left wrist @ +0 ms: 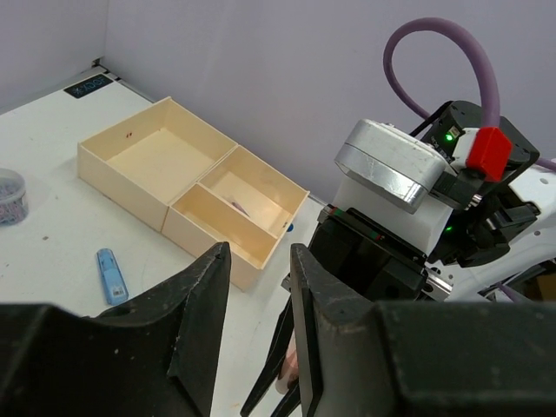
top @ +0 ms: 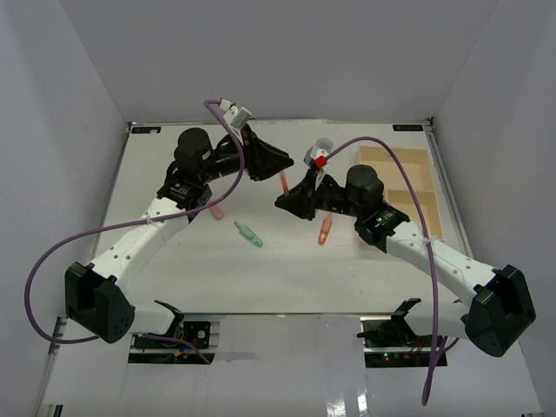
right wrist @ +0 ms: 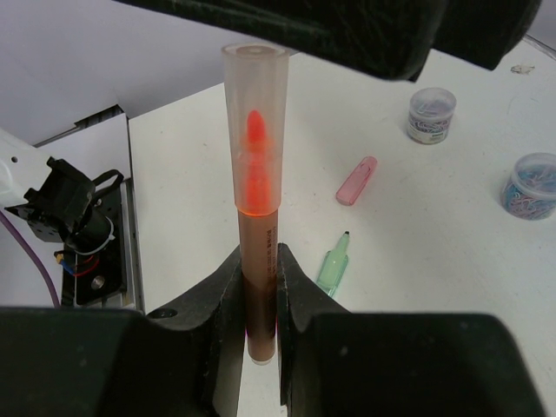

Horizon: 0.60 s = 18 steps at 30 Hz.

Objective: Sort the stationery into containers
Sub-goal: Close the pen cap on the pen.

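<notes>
Right end effector (right wrist: 259, 265) is clamped tight on the brown barrel of an orange marker (right wrist: 259, 165). In the wrist view the marker stands upright, clear cap on, orange tip showing through. There is fine print down the barrel, too small to read.

The cap end reaches right up under the left end effector (left wrist: 261, 256). Its fingers (left wrist: 208, 304) stand a little apart with a gap between them; whether they pinch the cap, I cannot tell. The meeting hangs over the middle of the surface (top: 287, 282), toward its far edge.

Down on the surface, a green marker (right wrist: 333, 265) with a dark tip and a pink piece (right wrist: 356, 181) lie apart near the middle. A loose orange marker (top: 325, 230) lies beside the right arm. A grey-blue pot (right wrist: 432, 115) and a second pot (right wrist: 532, 186), coloured bits inside, stand apart.

The tray (left wrist: 122, 184) sits by the far right corner, showing three compartments. A blue piece (left wrist: 110, 274) lies on the surface near it. There is a dark label (left wrist: 87, 85) at the far edge, writing unreadable.
</notes>
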Tool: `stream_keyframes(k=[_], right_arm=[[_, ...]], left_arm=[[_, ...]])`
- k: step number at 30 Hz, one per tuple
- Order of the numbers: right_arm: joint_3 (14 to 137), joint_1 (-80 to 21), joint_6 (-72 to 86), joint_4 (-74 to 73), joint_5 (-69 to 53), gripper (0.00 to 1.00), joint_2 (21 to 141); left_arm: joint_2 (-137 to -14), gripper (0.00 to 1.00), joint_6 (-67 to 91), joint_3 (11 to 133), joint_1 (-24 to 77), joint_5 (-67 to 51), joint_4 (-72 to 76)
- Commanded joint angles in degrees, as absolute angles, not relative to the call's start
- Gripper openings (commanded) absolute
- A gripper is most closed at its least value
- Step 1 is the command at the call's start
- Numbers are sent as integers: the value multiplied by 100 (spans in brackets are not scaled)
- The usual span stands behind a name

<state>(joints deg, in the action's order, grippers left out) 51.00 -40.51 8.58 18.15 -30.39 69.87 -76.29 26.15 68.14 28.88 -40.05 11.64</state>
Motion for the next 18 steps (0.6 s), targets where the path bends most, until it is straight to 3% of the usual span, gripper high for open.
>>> stream_keyframes(k=[1,18], right_arm=[[5361,-4043,853,2144,-3059,8,7014],[5414,-4052,888,2162,-3032,8,7040]], left_arm=[[-7418,44,2715,6943,2909,-4271,1327],[-7365,47,2795,6724,2909,-4412,1503]])
